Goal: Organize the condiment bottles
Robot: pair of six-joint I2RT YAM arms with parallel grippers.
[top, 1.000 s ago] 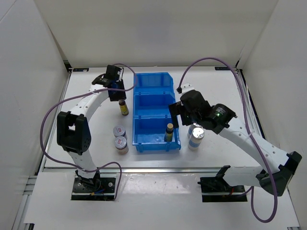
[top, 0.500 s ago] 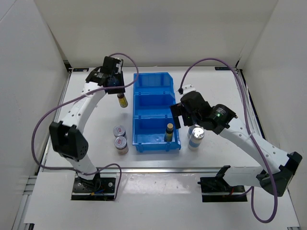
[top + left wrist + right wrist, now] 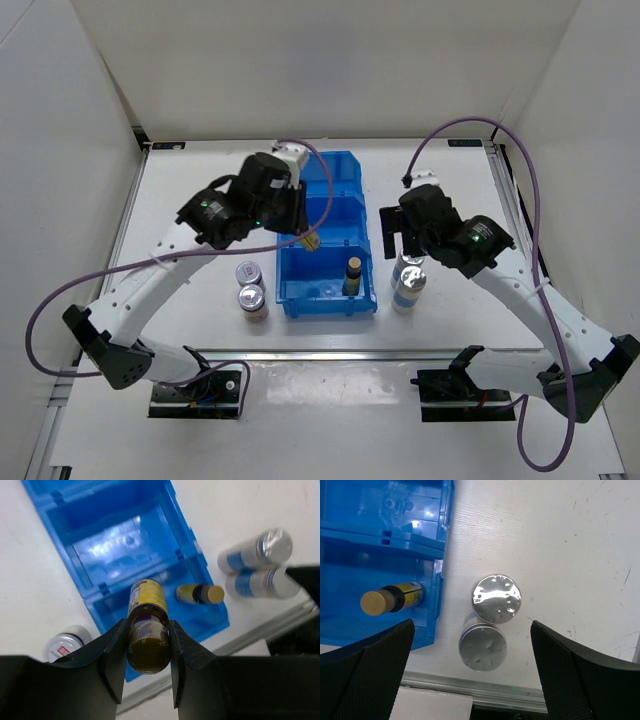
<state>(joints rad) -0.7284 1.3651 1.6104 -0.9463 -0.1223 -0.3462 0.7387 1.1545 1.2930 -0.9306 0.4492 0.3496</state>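
Observation:
My left gripper (image 3: pixel 306 240) is shut on a slim dark bottle (image 3: pixel 147 630) with a yellow label and holds it above the middle of the blue bin (image 3: pixel 330 160). A second slim bottle (image 3: pixel 352 275) with a tan cap stands in the bin's near compartment; it also shows in the right wrist view (image 3: pixel 390 598). Two silver-lidded jars (image 3: pixel 248 273) (image 3: pixel 253 300) stand left of the bin. Two more jars (image 3: pixel 496 599) (image 3: pixel 482 646) stand close together right of the bin. My right gripper (image 3: pixel 472 630) is open and empty, high above this pair.
The bin has three compartments; its far and middle ones (image 3: pixel 120 545) hold nothing. The table's metal front rail (image 3: pixel 520 695) runs just near the right pair of jars. White walls enclose the table on three sides.
My left gripper has lifted the slim bottle from the table left of the bin and carried it right, over the bin. My right gripper has shifted slightly right.

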